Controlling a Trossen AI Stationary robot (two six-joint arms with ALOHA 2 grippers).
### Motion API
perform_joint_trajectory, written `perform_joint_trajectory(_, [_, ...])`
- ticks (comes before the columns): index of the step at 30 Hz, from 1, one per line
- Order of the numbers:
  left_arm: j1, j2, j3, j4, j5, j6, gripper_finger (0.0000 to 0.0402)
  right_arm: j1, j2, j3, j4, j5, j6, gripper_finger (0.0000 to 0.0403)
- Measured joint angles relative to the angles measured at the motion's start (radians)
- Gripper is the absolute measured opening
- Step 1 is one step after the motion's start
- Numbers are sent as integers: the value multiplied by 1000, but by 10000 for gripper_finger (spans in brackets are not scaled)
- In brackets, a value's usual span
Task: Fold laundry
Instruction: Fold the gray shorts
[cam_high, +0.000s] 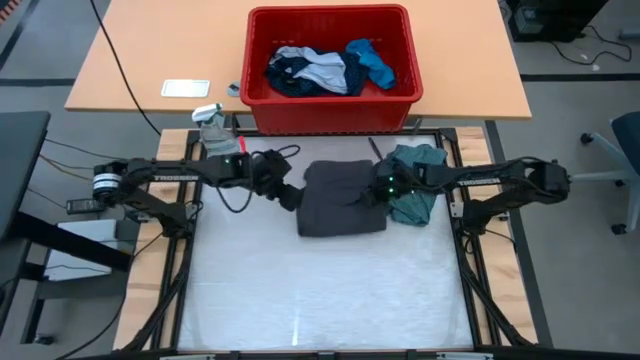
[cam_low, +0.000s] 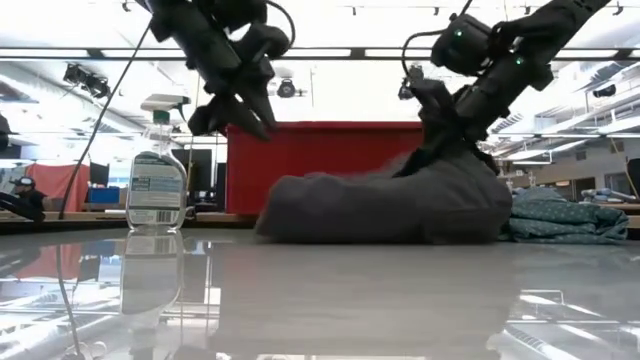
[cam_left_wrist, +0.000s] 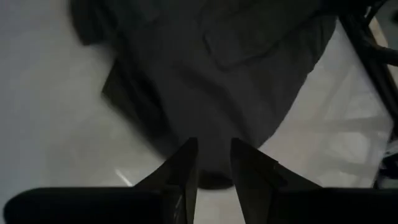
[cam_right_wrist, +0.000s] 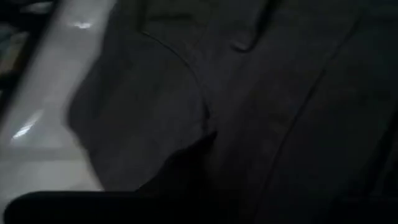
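The dark grey piece (cam_high: 342, 198) lies folded on the white tabletop (cam_high: 320, 290), with the teal-green shirt (cam_high: 416, 190) bunched beside it and the red bin (cam_high: 333, 68) of clothes on the wooden table behind. The left gripper (cam_left_wrist: 214, 165) hovers just off the grey piece's edge, fingers slightly parted and empty. The right gripper (cam_high: 377, 192) sits on the cloth, its grip too dark to tell, while ceiling lights and shelves fill the room beyond.

You have a red plastic bin (cam_high: 400, 95) sitting at the wooden table's (cam_high: 130, 60) near edge. A clear spray bottle (cam_low: 155, 180) stands upright at the white mat's (cam_high: 320, 290) far left corner. A white phone-like slab (cam_high: 186, 88) lies left of the bin.
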Motion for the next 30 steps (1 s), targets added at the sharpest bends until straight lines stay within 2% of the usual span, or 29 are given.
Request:
perform_joint_trajectory(4, [9,-2,22,28,-52,21,98,-21,34,0,1,22,-42,104])
perform_joint_trajectory(10, [-18,47,28,278,-31,77,98,-28,107,0,32,-99,-90,115])
perform_joint_trajectory(14, [-29,131,28,313,-37,98,95,-25,81,0,13,-137,-58,132])
perform_joint_trajectory(20, [-55,301,26,253,-27,122,81,-29,-40,2,-140,-118,81,129])
perform_joint_trajectory(25, [-66,381,27,130,-22,67,67,-30,-130,2,-269,-81,92,123])
perform_joint_trajectory(30, [-108,377,28,32,-24,-27,53,-20,-147,2,-206,-38,12,122])
